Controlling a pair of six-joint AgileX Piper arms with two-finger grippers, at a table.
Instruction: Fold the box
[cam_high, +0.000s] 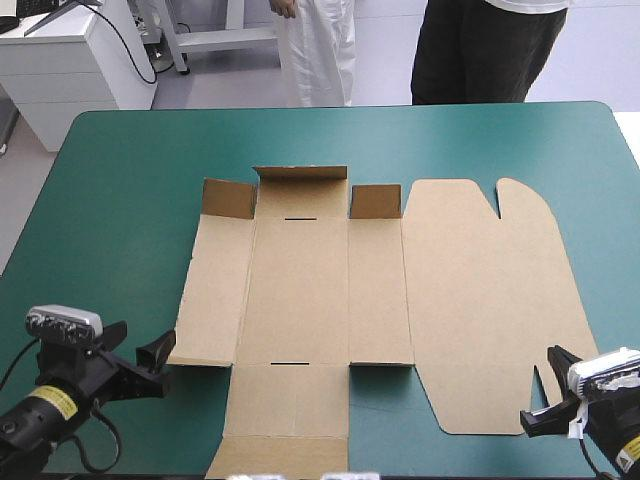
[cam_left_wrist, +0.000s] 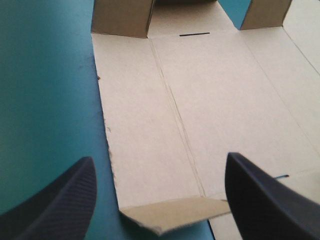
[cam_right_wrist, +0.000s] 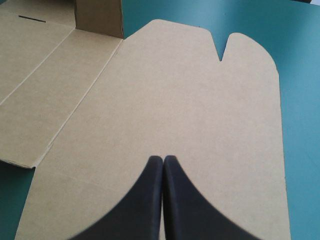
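The box (cam_high: 320, 290) lies as a cut brown sheet spread flat on the middle of the teal-green surface (cam_high: 120, 200), reaching from well over halfway up it to its near edge. At the sheet's far edge three short flaps stand raised: a left flap (cam_high: 228, 197), a wider middle flap (cam_high: 300, 173) and a right flap (cam_high: 375, 200). A thin slot (cam_high: 300, 217) is cut just in front of the middle one. The broad lid panel (cam_high: 490, 300) lies flat on the right side of the sheet, with rounded corners and a narrow notch (cam_high: 497, 200) in its far edge. The left end effector (cam_left_wrist: 159, 159) hovers above the sheet's near-left corner with its black fingers (cam_left_wrist: 55, 210) spread wide apart, one over the bare cover and the other over the board. Between them a small corner flap (cam_left_wrist: 172, 212) is tilted slightly up off the surface. The right end effector (cam_right_wrist: 163, 160) is above the near part of the lid panel, pointing toward the notch, its two fingers pressed together into one pointed arch with nothing held between them.
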